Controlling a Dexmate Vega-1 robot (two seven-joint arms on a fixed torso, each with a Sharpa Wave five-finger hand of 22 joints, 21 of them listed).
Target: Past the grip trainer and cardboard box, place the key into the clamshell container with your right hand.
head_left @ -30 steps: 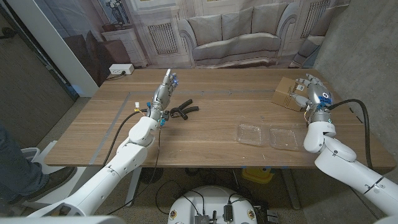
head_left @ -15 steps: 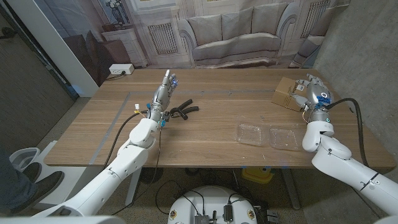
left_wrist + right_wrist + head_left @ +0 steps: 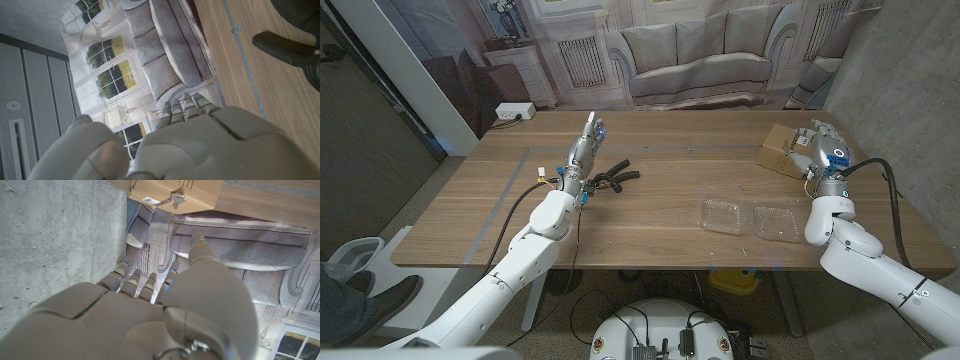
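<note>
Right hand (image 3: 820, 141) is hovering by the cardboard box (image 3: 782, 150), fingers (image 3: 134, 277) loosely apart, holding nothing. The key (image 3: 177, 199) is lying on top of the box. Left hand (image 3: 586, 143) is standing on edge beside the black grip trainer (image 3: 612, 177), fingers straight and together, gripping nothing. The clear clamshell container (image 3: 752, 217) is lying open near the table (image 3: 650, 230) front edge.

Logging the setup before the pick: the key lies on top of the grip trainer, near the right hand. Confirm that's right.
Not quite. The key lies on top of the cardboard box, not the grip trainer; the right wrist view shows it. It is indeed near the right hand.
</note>
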